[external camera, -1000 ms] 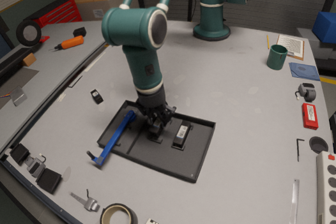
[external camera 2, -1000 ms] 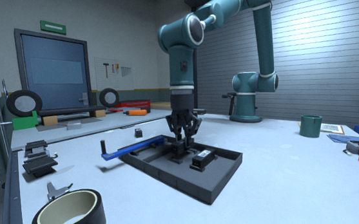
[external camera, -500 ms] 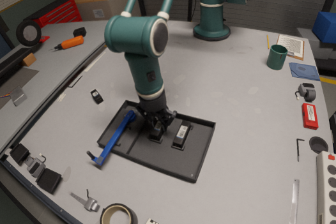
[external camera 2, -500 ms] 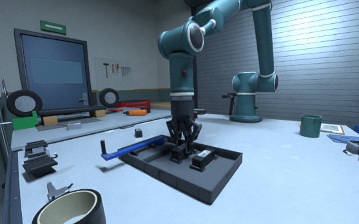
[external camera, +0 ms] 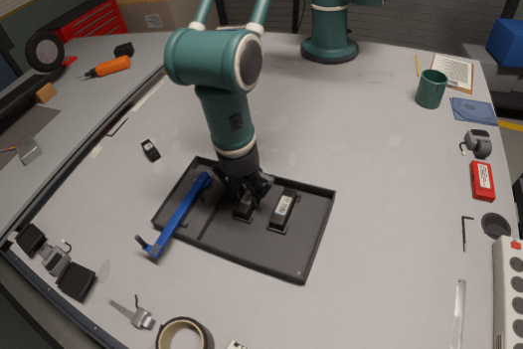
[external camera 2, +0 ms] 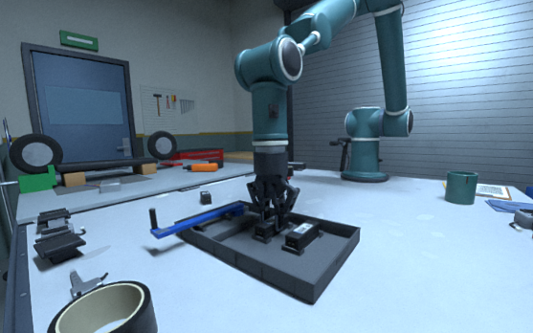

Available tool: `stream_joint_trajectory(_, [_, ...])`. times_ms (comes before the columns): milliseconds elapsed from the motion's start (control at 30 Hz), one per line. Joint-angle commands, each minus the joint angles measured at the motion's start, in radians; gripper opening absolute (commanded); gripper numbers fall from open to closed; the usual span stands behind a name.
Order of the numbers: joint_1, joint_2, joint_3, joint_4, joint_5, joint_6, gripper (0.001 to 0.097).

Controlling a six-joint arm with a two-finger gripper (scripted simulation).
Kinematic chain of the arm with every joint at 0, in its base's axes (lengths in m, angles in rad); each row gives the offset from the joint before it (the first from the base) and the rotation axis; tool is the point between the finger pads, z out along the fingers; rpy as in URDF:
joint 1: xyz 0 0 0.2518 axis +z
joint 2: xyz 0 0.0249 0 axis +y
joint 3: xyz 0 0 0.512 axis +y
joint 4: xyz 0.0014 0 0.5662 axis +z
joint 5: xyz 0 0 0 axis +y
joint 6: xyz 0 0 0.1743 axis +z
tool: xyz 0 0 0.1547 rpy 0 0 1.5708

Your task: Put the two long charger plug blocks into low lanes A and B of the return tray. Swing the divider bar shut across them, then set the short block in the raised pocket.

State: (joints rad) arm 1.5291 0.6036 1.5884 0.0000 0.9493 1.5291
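Observation:
My gripper [external camera: 247, 198] [external camera 2: 268, 222] reaches straight down into the dark return tray [external camera: 245, 216] [external camera 2: 273, 245], closed on a long black plug block [external camera: 244, 208] [external camera 2: 263, 231] that sits low in a lane. A second long block [external camera: 282, 210] [external camera 2: 301, 235], with a white label, lies in the lane to its right, apart from it. The blue divider bar [external camera: 178, 215] [external camera 2: 199, 219] stands swung open, reaching past the tray's left edge. The short block [external camera: 150, 149] [external camera 2: 205, 196] lies on the table behind and left of the tray.
A green cup [external camera: 430, 88] [external camera 2: 460, 187] stands far right at the back. A tape roll [external camera: 184, 333] [external camera 2: 103, 308] lies at the near edge. Black clips [external camera: 54, 265] [external camera 2: 56, 237] sit near the left corner. The arm's base [external camera: 329, 17] [external camera 2: 366, 143] stands behind the tray.

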Motion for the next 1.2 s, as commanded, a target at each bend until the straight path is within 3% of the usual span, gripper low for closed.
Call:
stream_joint_trajectory(0, [0.0,-0.001,-0.001,0.0,0.0,0.0,0.008])
stream_joint_trajectory(233, [0.0,-0.001,-0.001,0.0,0.0,0.0,0.008])
stream_joint_trajectory(1067, [0.0,-0.001,-0.001,0.0,0.0,0.0,0.0575])
stream_joint_trajectory(1167, [0.0,-0.001,-0.001,0.0,0.0,0.0,0.058])
